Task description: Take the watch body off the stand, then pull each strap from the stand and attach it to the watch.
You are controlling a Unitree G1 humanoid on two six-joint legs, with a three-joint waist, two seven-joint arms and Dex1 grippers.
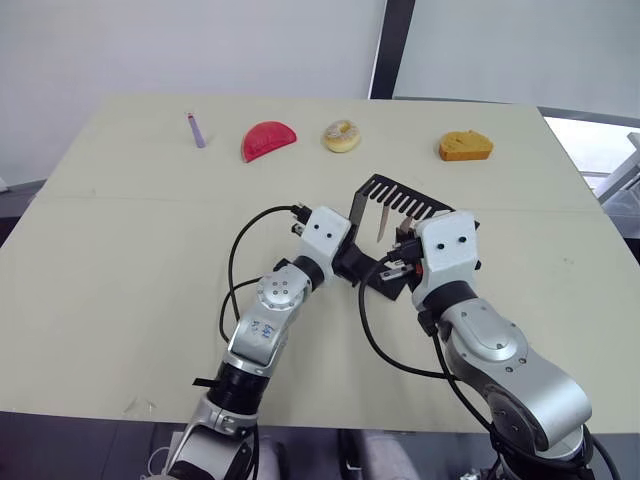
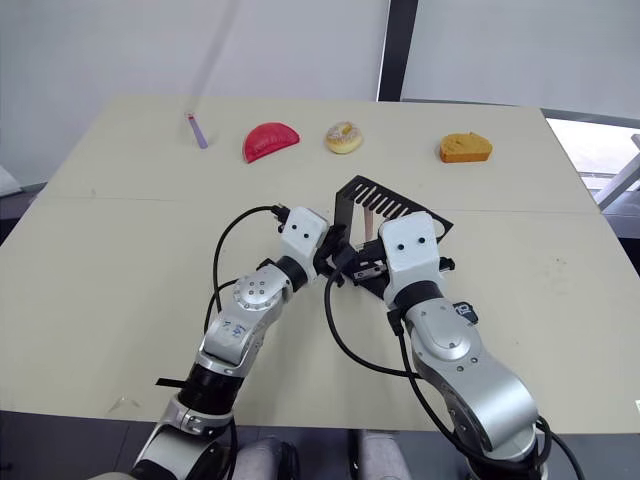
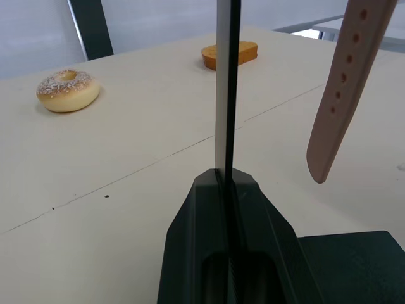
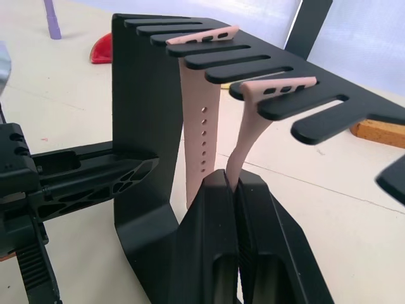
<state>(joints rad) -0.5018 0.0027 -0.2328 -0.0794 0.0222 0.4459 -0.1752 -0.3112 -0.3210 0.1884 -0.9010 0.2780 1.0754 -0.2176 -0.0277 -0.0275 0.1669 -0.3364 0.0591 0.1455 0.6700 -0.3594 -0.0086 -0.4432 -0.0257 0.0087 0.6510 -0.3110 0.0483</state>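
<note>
Pinching a strap (image 4: 243, 136), right pincer (image 4: 236, 183); left pincer (image 3: 226, 183) grips, seemingly, the stand (image 4: 142, 120).

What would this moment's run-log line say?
left tool: shut on stand upright | right tool: shut on strap | other strap: hanging

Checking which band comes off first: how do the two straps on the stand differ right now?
The long strap hangs straight and free from the stand, its row of holes showing. The short strap curves down, its lower end pinched in the right gripper, with no such row visible. Both are pinkish-tan, hooked over comb slots.
</note>
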